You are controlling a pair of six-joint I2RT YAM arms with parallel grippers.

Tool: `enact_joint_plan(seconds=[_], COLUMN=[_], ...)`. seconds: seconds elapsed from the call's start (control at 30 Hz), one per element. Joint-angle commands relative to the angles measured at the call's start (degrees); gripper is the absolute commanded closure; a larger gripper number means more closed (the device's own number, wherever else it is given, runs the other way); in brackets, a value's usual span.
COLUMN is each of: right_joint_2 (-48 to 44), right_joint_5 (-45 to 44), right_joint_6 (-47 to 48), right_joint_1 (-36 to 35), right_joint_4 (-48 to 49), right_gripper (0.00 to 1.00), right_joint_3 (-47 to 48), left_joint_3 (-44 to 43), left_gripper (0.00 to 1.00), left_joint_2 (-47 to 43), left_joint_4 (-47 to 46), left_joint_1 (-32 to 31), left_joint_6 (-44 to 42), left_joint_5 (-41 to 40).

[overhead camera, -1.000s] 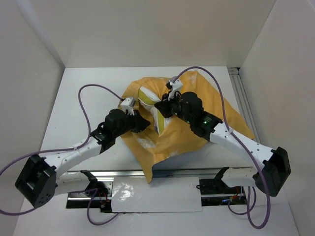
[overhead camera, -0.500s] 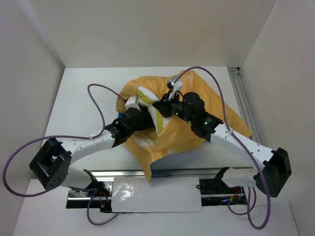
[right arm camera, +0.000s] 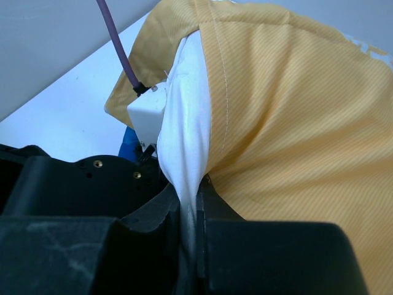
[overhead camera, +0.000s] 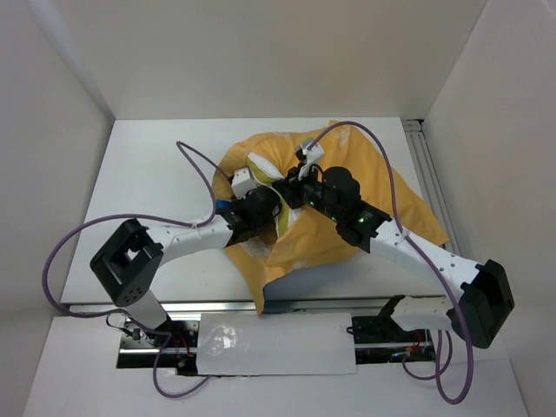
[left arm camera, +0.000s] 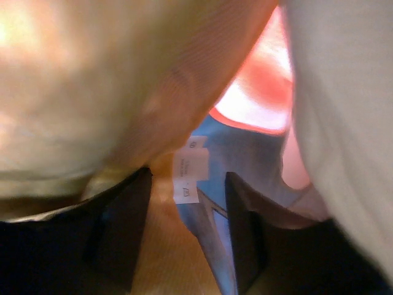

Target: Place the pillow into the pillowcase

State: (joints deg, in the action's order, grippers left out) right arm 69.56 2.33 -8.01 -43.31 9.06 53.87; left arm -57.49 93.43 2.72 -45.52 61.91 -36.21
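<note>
The orange-yellow pillowcase [overhead camera: 382,200] lies bunched in the middle of the table. A strip of the white pillow [overhead camera: 259,165] shows at its left opening. My right gripper [overhead camera: 288,193] is shut on a fold of the pillow [right arm camera: 190,135], with the pillowcase [right arm camera: 295,123] draped right beside it. My left gripper [overhead camera: 265,207] reaches into the opening from the left. Its fingers [left arm camera: 120,227] stand open around loose orange and blue pillowcase fabric [left arm camera: 212,166] and a white care label [left arm camera: 191,174], gripping nothing.
White walls close in the table on three sides. A metal rail [overhead camera: 430,174] runs along the right edge. Purple cables [overhead camera: 187,161] loop over the left half of the table. A white sheet [overhead camera: 269,343] lies on the near rail between the arm bases.
My left arm has swung right and pushed into the pillowcase opening, and its jaws have opened. My right gripper has kept its hold and barely moved.
</note>
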Motion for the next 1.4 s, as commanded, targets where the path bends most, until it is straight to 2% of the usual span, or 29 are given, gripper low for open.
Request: enact_joint_plan(seconds=[0.0, 0.03, 0.1, 0.13, 0.2, 0.3, 0.33, 0.43, 0.47, 0.5, 0.6, 0.77, 0.9, 1.03, 1.07, 1.13, 1.23, 1.27, 1.3, 1.37], right_joint_2=[-4.5, -5.0, -5.0, -5.6, -6.1, -6.1, -5.5, -1.6, -0.6, 0.3, 3.1, 3.3, 1.2, 0.7, 0.7, 0.7, 0.7, 0.7, 0.1, 0.1], right_joint_5=[5.9, 5.8, 5.8, 5.0, 2.3, -4.3, -6.2, -13.7, -15.7, -18.2, -23.1, -20.4, -18.3, -13.3, -12.5, -11.1, -8.6, -8.6, -7.7, -5.8], right_joint_6=[-0.9, -0.9, -0.3, -0.3, 0.2, 2.5, 2.5, 3.9, 4.7, 4.7, 6.2, 6.3, 4.9, 4.9, 4.9, 4.9, 4.1, 4.1, 3.5, 2.9], right_joint_1=[-2.6, -2.6, -2.6, -2.6, -2.6, -2.6, -2.6, -2.6, -2.6, -3.1, -3.1, -3.6, -3.6, -3.6, -3.6, -3.6, -3.6, -3.6, -3.6, -3.6], right_joint_4=[14.1, 14.8, 14.8, 13.9, 12.7, 8.6, 7.5, 2.5, 1.1, 1.1, 2.2, 3.8, 5.0, 2.6, 2.6, 2.0, 1.5, 1.5, 2.1, 3.6], right_gripper=[1.00, 1.00, 1.00, 1.00, 1.00, 1.00, 1.00, 1.00, 1.00, 1.00, 1.00, 1.00, 1.00, 1.00, 1.00, 1.00, 1.00, 1.00, 1.00, 1.00], right_joint_3=[1.8, 1.8, 1.8, 1.8, 2.3, 2.9, 3.6, 4.9, 5.5, 5.5, 3.7, 2.0, 2.6, 5.9, 6.9, 7.6, 7.6, 8.1, 8.1, 8.1], left_joint_3=[-1.7, -1.7, -1.7, -2.2, -3.0, -3.2, -2.0, 5.5, 7.6, 11.4, 15.5, 17.4, 16.9, 16.4, 16.4, 16.4, 19.2, 19.8, 19.8, 19.8], left_gripper=[0.49, 0.54, 0.71, 0.97, 1.00, 1.00, 1.00, 1.00, 1.00, 1.00, 1.00, 1.00, 1.00, 1.00, 1.00, 0.93, 0.76, 0.64, 0.56, 0.50], left_joint_2=[3.4, 4.4, 5.3, 5.3, 6.0, 1.9, -3.5, -13.9, -20.8, -23.9, -32.8, -35.8, -32.8, -30.3, -29.6, -29.6, -29.6, -29.6, -28.8, -25.9], left_joint_4=[4.8, 3.8, 3.3, 4.1, 6.4, 14.3, 14.9, 9.8, 7.8, 5.9, 3.1, 1.7, -1.8, -6.6, -9.0, -11.3, -17.5, -19.1, -22.1, -22.8], left_joint_1=[0.8, 0.8, 0.8, 0.8, 1.3, 1.8, 2.5, 4.6, 5.5, 6.8, 12.9, 18.1, 18.1, 18.1, 18.1, 16.9, 13.3, 12.3, 10.7, 10.2], left_joint_6=[1.5, 0.0, -0.6, -0.7, -0.7, 1.6, 1.6, -4.9, -6.9, -10.6, -14.5, -17.6, -19.7, -21.8, -23.4, -24.6, -26.3, -26.3, -26.3, -27.1], left_joint_5=[-4.6, -2.7, -1.1, -0.5, -0.4, -6.0, -7.3, -8.1, -7.0, -3.2, 4.5, 12.6, 17.0, 24.6, 28.8, 31.5, 32.8, 32.8, 32.8, 33.5])
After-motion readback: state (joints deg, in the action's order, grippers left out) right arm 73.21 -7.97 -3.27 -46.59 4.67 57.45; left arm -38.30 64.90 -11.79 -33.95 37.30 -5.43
